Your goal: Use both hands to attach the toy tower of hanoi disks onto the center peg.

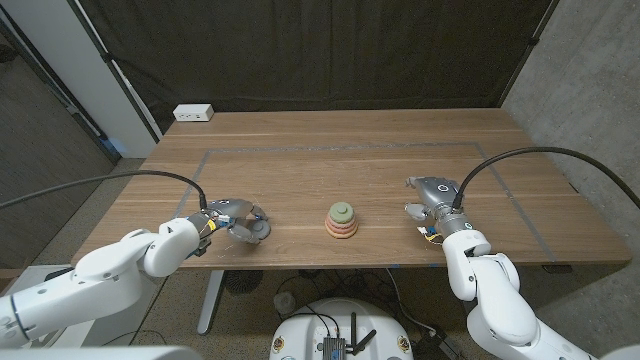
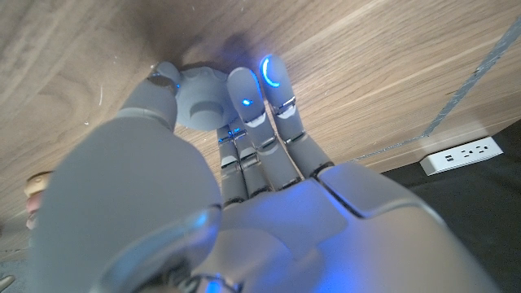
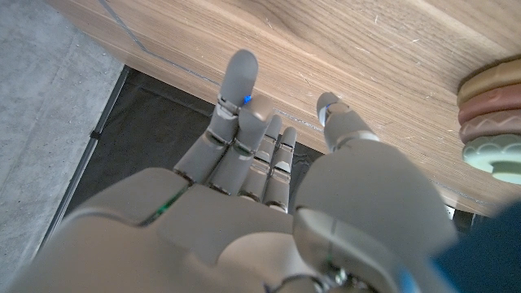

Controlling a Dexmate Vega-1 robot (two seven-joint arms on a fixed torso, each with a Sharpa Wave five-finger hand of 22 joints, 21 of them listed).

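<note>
stack (image 1: 341, 221): sat mid-table near the front edge, between the two hands. We counted four disks on it: orange at the bottom, two pink in the middle, green on top. Peg itself showed as a small green knob at the top.
loose disk (image 2: 202, 102): one grey disk, at the left hand, well left of the stack. In the left wrist view it sat between thumb and fingertips.
left hand (image 1: 238, 222): fingers were curled round the grey disk, so we read it as gripping it. We couldn't tell whether the disk was lifted or on the wood.
right hand (image 1: 432, 200): held nothing, fingers apart and extended, parked right of the stack and apart from it.
step: we judged it as grasping the grey disk.
how to do it well: we'd keep the disk level, lift clear of the green top, centre the hole over the peg before lowering. The right hand could steady the base so the stack didn't slide.
table (image 1: 300, 165): one, wood.
</note>
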